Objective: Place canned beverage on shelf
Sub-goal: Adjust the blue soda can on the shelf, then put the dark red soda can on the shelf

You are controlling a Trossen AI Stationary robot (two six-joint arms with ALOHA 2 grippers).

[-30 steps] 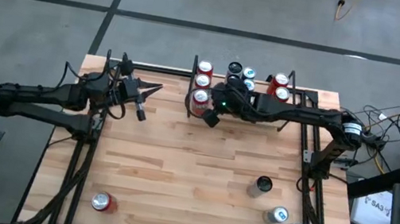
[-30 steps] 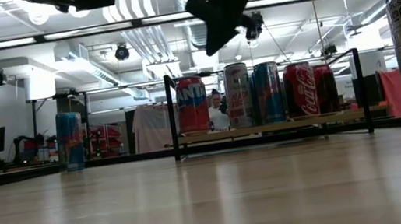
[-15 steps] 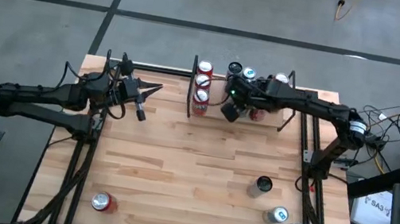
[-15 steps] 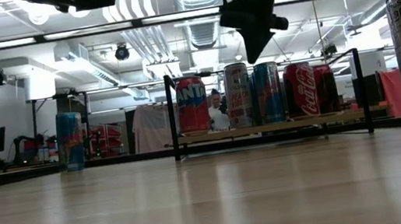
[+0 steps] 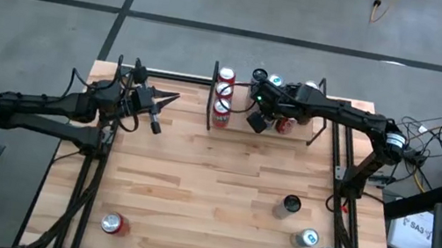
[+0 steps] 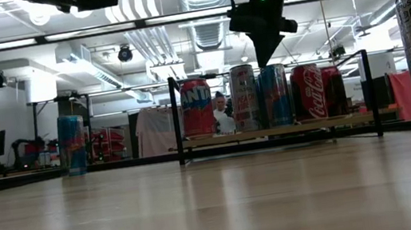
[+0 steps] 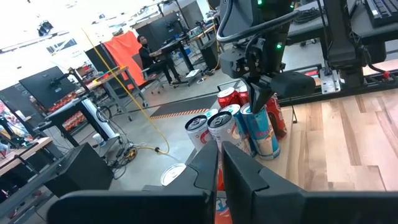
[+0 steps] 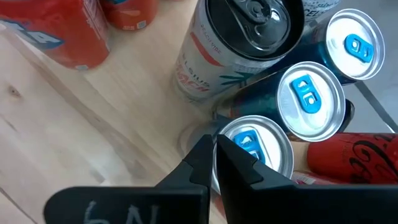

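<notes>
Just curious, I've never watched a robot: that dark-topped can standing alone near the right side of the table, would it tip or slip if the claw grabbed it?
The dark-topped can stands upright and looks tall and slim, so a high push would probably tip it. Once down, its round side would likely roll. Its smooth wall may be slippery.

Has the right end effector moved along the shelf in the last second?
Yes. The right end effector has shifted rightward along the shelf, from beside the orange cans at the left rail toward the blue-topped cans mid-shelf. It is shut, holding nothing.

Bright, even light comes from long white ceiling tube lamps point(image 6: 34, 41) in the room behind. The pale wooden desk point(image 6: 219, 210) shows soft glare; its near part is blurred.
</notes>
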